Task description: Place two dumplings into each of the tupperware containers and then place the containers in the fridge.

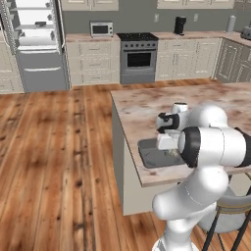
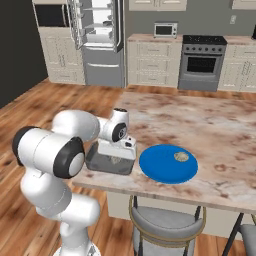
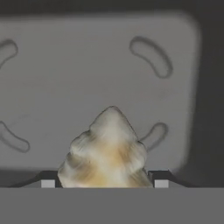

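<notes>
My gripper (image 3: 104, 179) hangs low over a dark grey tupperware container (image 2: 100, 164) at the near left corner of the island, also seen as a grey tub (image 1: 149, 156) in the left base view. It is shut on a pale, pleated dumpling (image 3: 107, 153), whose sides touch both fingertips (image 3: 48, 180) just above the container's ribbed floor (image 3: 87, 74). Another dumpling (image 2: 181, 157) lies on the blue plate (image 2: 160, 167) to the container's right. The fridge (image 2: 100, 40) stands across the room with its door open and white shelves showing; it appears at the far left (image 1: 37, 44) in the left base view.
The island's marble top (image 2: 200, 125) stretches back and right of the plate. Stools (image 2: 165, 220) stand under its near edge. A steel oven (image 2: 202, 62) and a microwave (image 2: 165, 30) line the back wall. Wooden floor (image 1: 59, 157) lies open between island and fridge.
</notes>
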